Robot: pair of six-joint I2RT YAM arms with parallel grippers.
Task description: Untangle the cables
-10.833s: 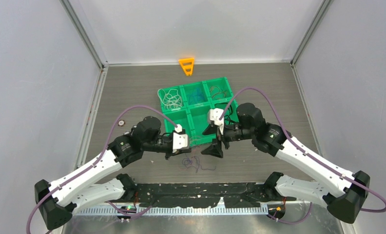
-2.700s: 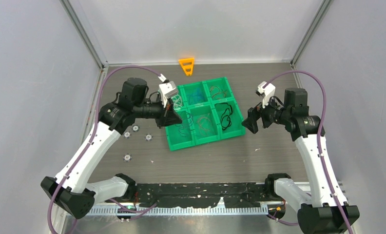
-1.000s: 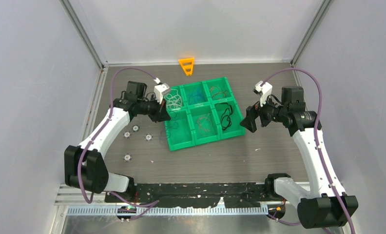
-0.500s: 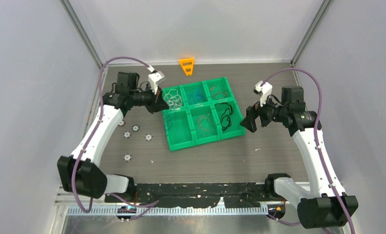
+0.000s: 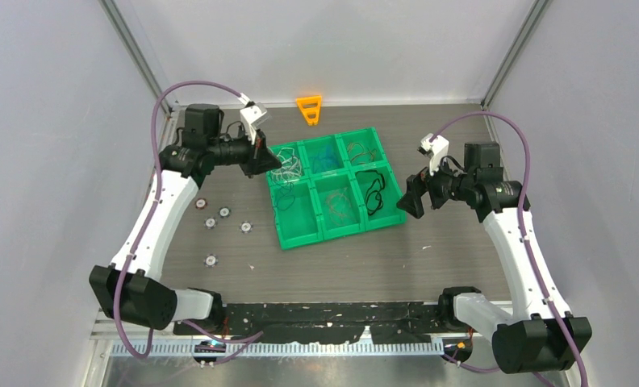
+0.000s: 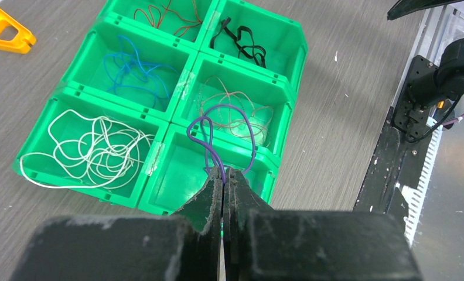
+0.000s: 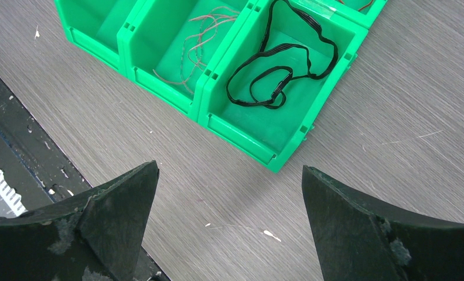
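Observation:
A green six-compartment tray [image 5: 332, 234] holds sorted cables: white [image 6: 89, 152], blue [image 6: 137, 70], red-orange [image 6: 171, 14], black [image 6: 241, 41] and thin orange-brown [image 6: 229, 114]. My left gripper [image 6: 224, 172] is shut on a purple cable [image 6: 232, 106], whose loops hang above the tray's near-left compartment. In the top view this gripper [image 5: 264, 161] is raised at the tray's far-left corner. My right gripper [image 7: 229, 175] is open and empty over bare table, just right of the tray [image 7: 241, 132] and its black cable [image 7: 276, 76]; it also shows in the top view [image 5: 411, 205].
An orange triangular piece [image 5: 309, 109] lies at the back of the table. Several small silver discs [image 5: 223, 212] lie left of the tray. A black strip [image 5: 332, 310] runs along the near edge by the arm bases.
My left gripper has drawn back, up and to the left from the tray's left side, still shut on the purple cable. The right arm has moved away to the right.

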